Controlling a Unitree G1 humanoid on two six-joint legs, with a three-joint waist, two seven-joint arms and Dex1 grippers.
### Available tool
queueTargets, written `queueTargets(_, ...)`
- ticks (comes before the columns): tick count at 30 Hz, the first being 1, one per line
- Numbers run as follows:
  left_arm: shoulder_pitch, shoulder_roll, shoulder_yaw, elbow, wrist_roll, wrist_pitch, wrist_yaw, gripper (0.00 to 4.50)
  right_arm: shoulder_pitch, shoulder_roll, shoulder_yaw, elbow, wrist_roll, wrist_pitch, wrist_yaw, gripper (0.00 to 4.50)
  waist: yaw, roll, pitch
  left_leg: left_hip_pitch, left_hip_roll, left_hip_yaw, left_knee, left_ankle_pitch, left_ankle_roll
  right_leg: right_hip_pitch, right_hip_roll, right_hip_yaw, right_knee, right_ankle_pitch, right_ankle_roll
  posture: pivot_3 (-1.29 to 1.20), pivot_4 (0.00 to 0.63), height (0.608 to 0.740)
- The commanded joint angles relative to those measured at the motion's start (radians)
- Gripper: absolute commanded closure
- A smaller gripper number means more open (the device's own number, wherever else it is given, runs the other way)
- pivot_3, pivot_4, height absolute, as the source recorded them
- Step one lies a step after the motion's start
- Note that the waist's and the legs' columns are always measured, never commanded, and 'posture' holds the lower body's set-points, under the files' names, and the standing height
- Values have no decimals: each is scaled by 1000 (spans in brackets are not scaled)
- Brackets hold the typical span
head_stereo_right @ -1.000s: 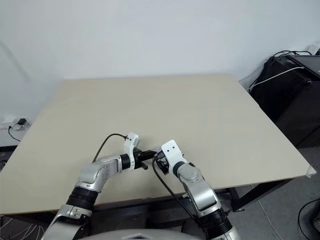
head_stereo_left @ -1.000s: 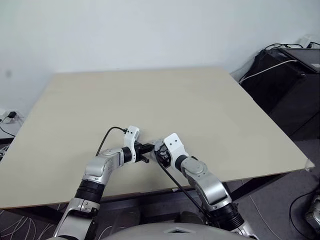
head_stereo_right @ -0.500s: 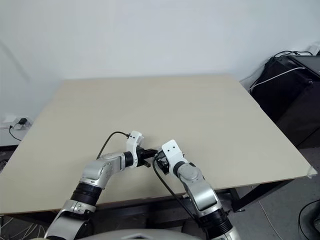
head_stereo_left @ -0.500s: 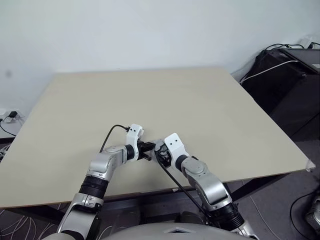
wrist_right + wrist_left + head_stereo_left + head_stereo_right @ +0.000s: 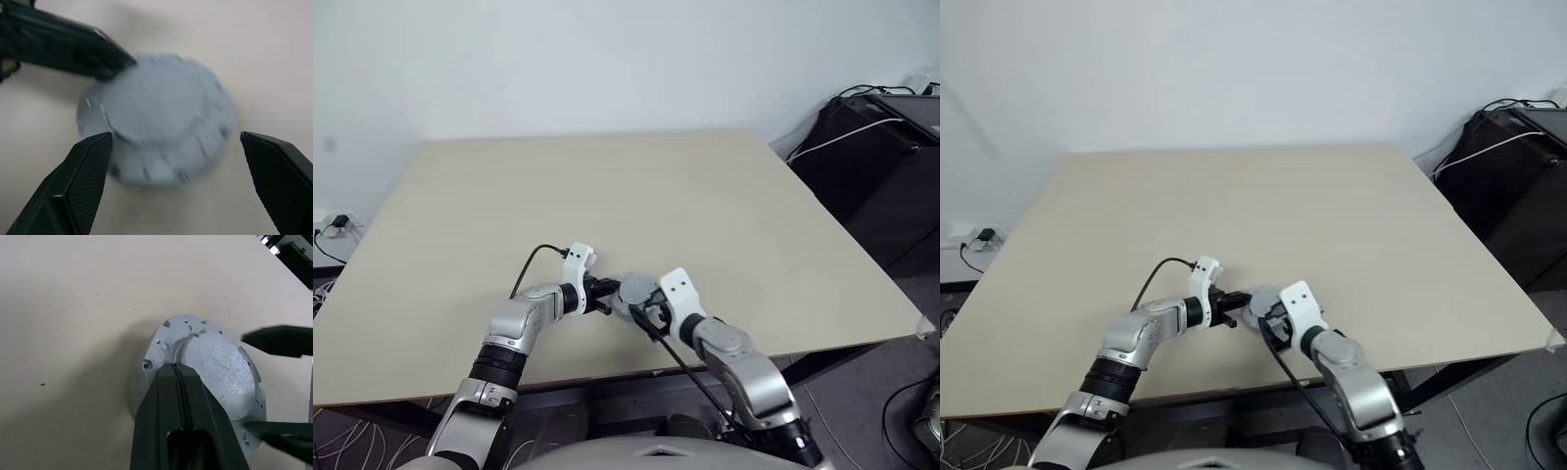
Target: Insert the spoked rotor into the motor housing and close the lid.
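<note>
Beige bench (image 5: pixel 705 215), white wall behind. Lid (image 5: pixel 215 367) grey face up, near front edge of bench between both hands. Left hand (image 5: pixel 177 377) fingers pressed together, tip over lid rim. Right hand (image 5: pixel 173 181) spread wide, fingers (image 5: pixel 85 171) either side of lid, not gripping.

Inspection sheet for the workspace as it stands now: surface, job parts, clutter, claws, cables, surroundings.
Surface: pale beige table, bare apart from the job's parts.
Job's things: lid lies grey face and raised hub up near the front edge; housing under it; rotor not seen.
Clutter: nothing seen.
Claws: left claw shut, its tip resting over the lid's rim; right claw open, fingers either side of the lid, apart from it.
Cables: black cable loops off the left wrist; white cable on the cabinet.
Surroundings: white wall; black cabinet at right.
</note>
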Motion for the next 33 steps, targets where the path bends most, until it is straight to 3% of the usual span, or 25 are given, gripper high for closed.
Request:
queueTargets(1, 10, -2, -26, 13, 12, 23, -3, 4500, 18, 21, -82, -42, 83, 42, 12, 16, 0, 0, 1, 0, 0, 0, 0, 0, 0, 0, 0, 0, 0, 0, 0, 0, 0, 740)
queueTargets(17, 15, 1, -28, 12, 15, 14, -12, 4500, -91, 366, -453, 121, 415, 246, -183, 16, -8, 6, 5, -2, 0, -1, -1, 0, 0, -3, 0, 1, 1, 1, 0, 0, 0, 740)
queueTargets(27, 18, 1, -22, 5, 18, 12, -9, 4500, -93, 294, -449, 115, 564, 337, -171, 16, -7, 9, 6, -3, 0, 0, -3, 0, 0, -5, 0, 0, 0, 0, -1, 0, 0, 740)
queueTargets(33, 19, 5, -21, 6, 19, 9, -11, 4500, -117, 345, -501, 128, 653, 352, -197, 16, -6, 9, 6, -10, 0, 0, -1, 0, 0, -11, -1, 0, 0, 0, -1, 0, 0, 740)
